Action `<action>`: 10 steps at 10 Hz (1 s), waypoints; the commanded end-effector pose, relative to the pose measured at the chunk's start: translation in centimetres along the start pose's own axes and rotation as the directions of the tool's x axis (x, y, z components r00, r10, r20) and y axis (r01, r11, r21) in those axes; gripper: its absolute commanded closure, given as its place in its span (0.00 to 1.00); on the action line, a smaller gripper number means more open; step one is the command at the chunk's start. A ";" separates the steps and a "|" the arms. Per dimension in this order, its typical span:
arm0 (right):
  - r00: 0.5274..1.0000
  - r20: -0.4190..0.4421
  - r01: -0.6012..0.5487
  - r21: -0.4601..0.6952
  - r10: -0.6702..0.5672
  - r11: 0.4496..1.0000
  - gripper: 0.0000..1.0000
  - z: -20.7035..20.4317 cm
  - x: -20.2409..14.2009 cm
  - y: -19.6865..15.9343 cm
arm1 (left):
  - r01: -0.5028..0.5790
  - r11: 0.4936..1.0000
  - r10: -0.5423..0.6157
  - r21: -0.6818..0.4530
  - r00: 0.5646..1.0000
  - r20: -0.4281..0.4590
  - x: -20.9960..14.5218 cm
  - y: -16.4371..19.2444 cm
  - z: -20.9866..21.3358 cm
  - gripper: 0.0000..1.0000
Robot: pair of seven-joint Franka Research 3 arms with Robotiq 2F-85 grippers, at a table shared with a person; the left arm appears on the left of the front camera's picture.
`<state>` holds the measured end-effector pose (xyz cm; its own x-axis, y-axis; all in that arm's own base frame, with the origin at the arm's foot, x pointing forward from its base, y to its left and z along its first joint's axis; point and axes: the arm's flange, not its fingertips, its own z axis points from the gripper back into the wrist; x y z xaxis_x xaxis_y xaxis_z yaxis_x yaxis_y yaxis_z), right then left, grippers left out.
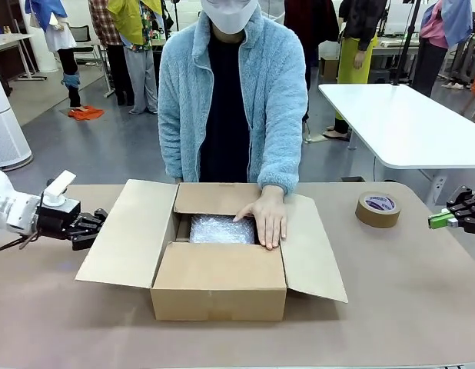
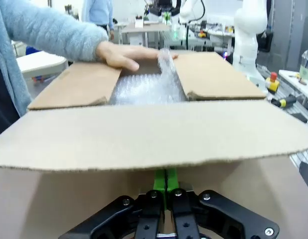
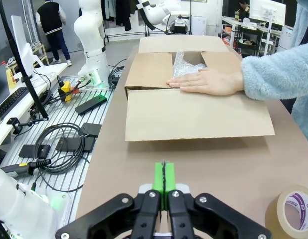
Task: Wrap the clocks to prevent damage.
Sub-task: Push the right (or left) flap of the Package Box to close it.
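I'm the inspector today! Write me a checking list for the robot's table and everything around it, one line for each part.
Surface: brown tabletop, carrying a box and a tape roll.
Job's things: clocks, one bubble-wrap bundle, lie inside the open cardboard box; a person's hand rests at the opening's edge.
Clutter: tape roll, lying flat, apart from the box.
Grippers: left gripper shut, empty, beside the box's left flap; right gripper shut, empty, near the tape roll.
Cables: black cables on a slatted rack beside the table.
Surroundings: white table; people standing behind.
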<state>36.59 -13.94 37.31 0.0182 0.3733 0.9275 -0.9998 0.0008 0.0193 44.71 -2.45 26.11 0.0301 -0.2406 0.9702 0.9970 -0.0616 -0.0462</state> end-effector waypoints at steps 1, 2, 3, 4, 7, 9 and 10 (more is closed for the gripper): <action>1.000 0.009 -0.001 0.001 0.001 1.000 0.99 0.0 -0.1 0.0 | 0.041 0.999 -0.042 0.006 0.995 0.086 -0.3 0.1 -1.1 1.00; 1.000 0.009 -0.001 0.001 0.001 1.000 0.99 0.0 -0.1 0.0 | 0.054 0.998 -0.055 0.012 0.992 0.114 0.1 0.1 -1.4 1.00; 1.000 0.009 -0.001 0.001 0.001 1.000 0.99 0.0 -0.1 0.0 | 0.060 0.998 -0.062 0.016 0.987 0.149 0.6 0.1 -1.6 1.00; 1.000 0.009 -0.001 0.001 0.001 1.000 0.99 0.0 -0.1 0.0 | 0.071 0.997 -0.074 0.020 0.979 0.190 1.6 0.2 -1.9 1.00; 1.000 0.009 -0.001 0.001 0.001 1.000 0.99 0.0 -0.1 0.0 | 0.107 0.994 -0.104 -0.001 0.969 0.224 3.9 0.7 -4.3 1.00; 1.000 0.009 -0.001 0.001 0.001 1.000 0.99 0.0 -0.1 0.0 | 0.112 0.993 -0.103 -0.037 0.975 0.197 4.4 1.4 -7.5 1.00; 1.000 0.009 -0.001 0.001 0.001 1.000 0.99 0.0 -0.1 0.0 | 0.112 0.993 -0.101 -0.045 0.977 0.188 4.4 2.0 -9.1 1.00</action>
<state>36.60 -13.93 37.31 0.0182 0.3735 0.9274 -0.9998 0.0004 0.0195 45.44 -11.02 28.76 -0.0413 -0.0322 0.9986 0.9885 -0.1469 0.0361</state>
